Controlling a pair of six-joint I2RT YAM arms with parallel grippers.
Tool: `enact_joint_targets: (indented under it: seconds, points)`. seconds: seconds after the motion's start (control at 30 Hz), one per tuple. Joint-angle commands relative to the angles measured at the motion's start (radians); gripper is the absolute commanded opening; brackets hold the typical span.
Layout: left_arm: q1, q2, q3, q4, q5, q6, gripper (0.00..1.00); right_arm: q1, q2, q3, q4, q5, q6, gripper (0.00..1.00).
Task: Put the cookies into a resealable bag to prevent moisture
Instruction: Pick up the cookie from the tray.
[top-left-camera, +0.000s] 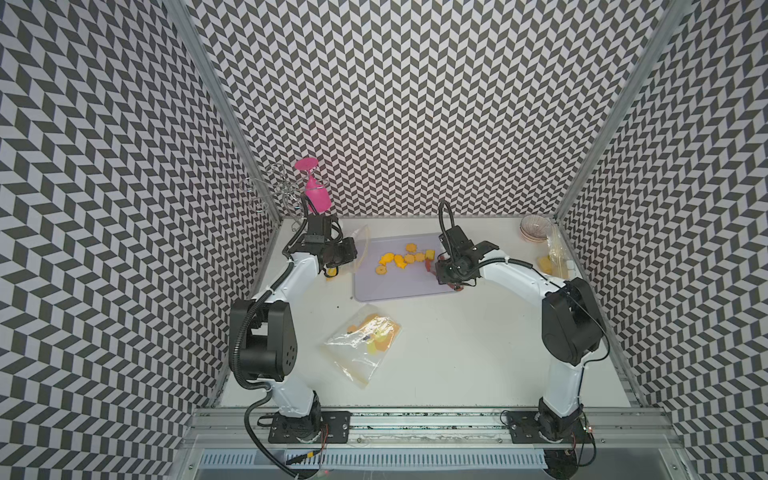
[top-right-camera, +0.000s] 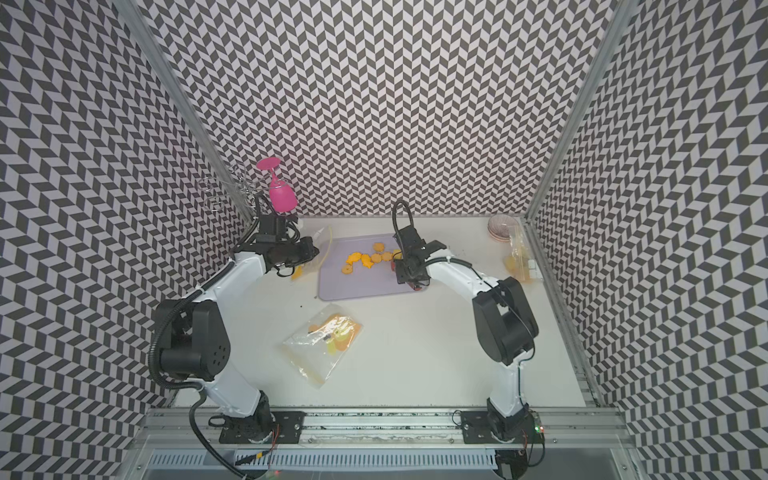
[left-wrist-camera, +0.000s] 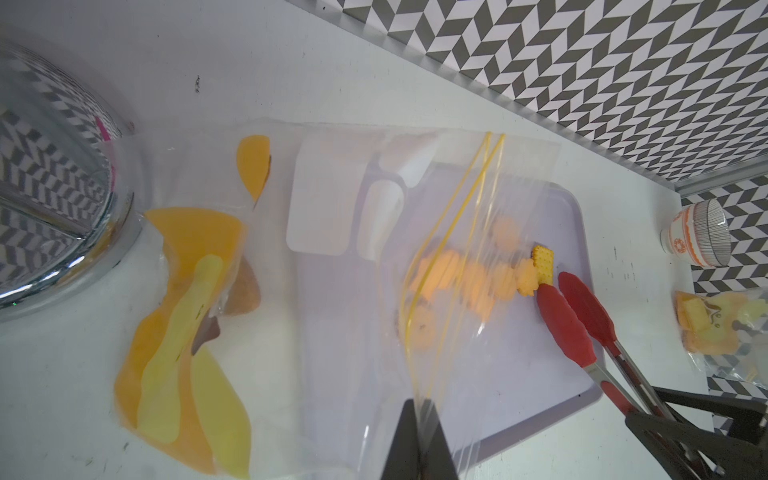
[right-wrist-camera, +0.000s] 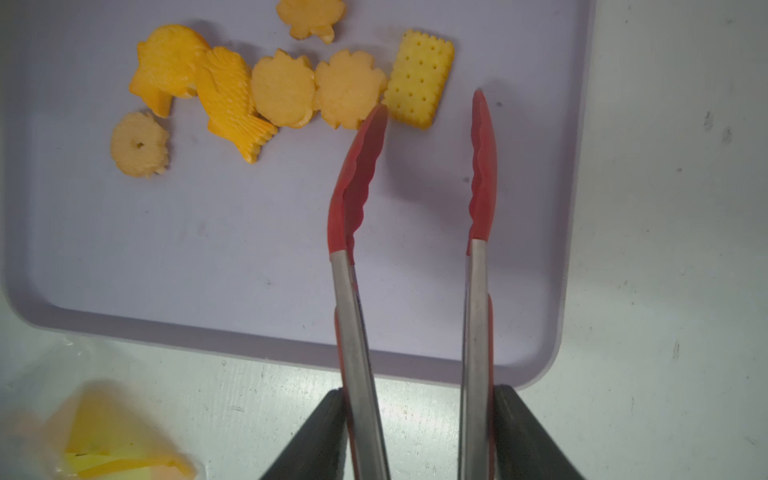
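Cookies: seven show in the right wrist view, all lying loose on a lavender tray, bunched just beyond the tips of the tongs. None is held. A yellow rectangular cookie lies nearest the tips. One red tip sits at its corner, against the edge of a scalloped round, and the other stands clear on its far side. Whether either tip touches a cookie cannot be told.

Right gripper: fingers pressed against the outer sides of the tongs' two steel arms, holding the tool. The tongs themselves stand spread.

Left gripper: fingers pressed together, pinching the edge of a clear resealable bag close to its yellow zip strip. The bag stretches away from the fingers over the near edge of the tray. The cookies show through it, blurred. Yellow and orange patches sit at the bag's end farthest from the fingers; print or contents, cannot tell.

In both top views, a second clear bag lies flat on the white table, well behind both grippers, towards the arm bases. A third bag and stacked bowls sit well outboard of the right gripper. A pink glass hangs upside down on a wire rack just beyond the left gripper.
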Motion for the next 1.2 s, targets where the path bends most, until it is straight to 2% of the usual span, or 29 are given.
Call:
enact_joint_targets:
  seconds: [0.0, 0.4, 0.83, 1.0, 1.17]
  points:
    - [0.006, -0.005, -0.004, 0.017, 0.013, -0.004, 0.0, -0.002, 0.029, 0.055, 0.0, 0.019, -0.031, 0.56]
    - [0.011, -0.003, -0.004, 0.019, 0.017, -0.005, 0.0, -0.005, 0.164, 0.208, -0.056, 0.058, -0.058, 0.58]
    - [0.015, -0.001, -0.004, 0.019, 0.022, -0.005, 0.0, -0.039, 0.209, 0.243, -0.05, 0.012, -0.085, 0.61]
    - [0.016, -0.001, -0.004, 0.019, 0.023, -0.005, 0.0, -0.04, 0.2, 0.236, -0.049, 0.001, -0.1, 0.53]
    - [0.016, 0.002, -0.006, 0.021, 0.035, -0.003, 0.0, -0.04, 0.125, 0.188, -0.011, 0.011, -0.097, 0.48]
